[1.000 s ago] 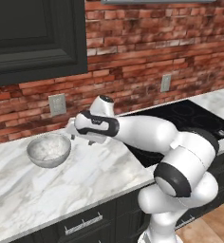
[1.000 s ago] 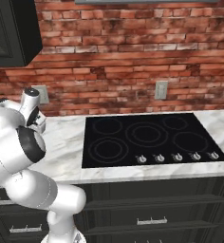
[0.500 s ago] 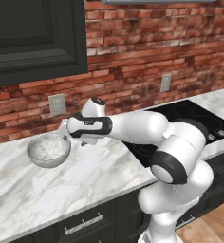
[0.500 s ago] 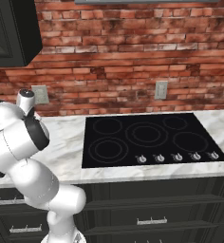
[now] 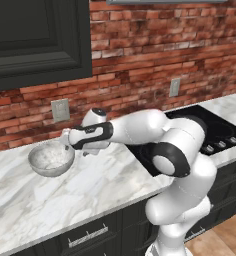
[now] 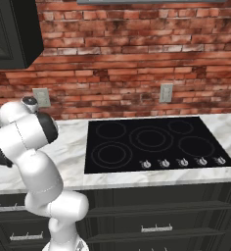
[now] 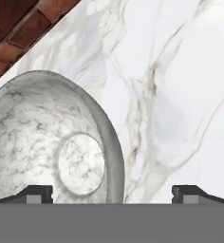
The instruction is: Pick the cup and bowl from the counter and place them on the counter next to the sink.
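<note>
Hovering w/ jaws spread wide right at the bowl's rim, nothing held yet

Gripper [image 7: 112,194] is wide open and empty, sitting low over the counter [image 7: 180,95] at the end of the arm, which reaches out to the left in the left base view. From the hand cam the bowl [image 7: 52,142] sits mostly under one fingertip [image 7: 35,194], its near rim falling between the two tips, while the other tip is over bare marble. In the left base view the gripper [image 5: 70,145] is just beside the bowl [image 5: 51,159], at its right edge, bowl upright on the counter [image 5: 90,190] close to the brick wall [image 5: 135,65] w/ an outlet [image 5: 60,110] behind it. Cooktop [image 5: 210,132] is well off to the arm's other side. Can't tell if a tip is actually touching the rim.
</note>
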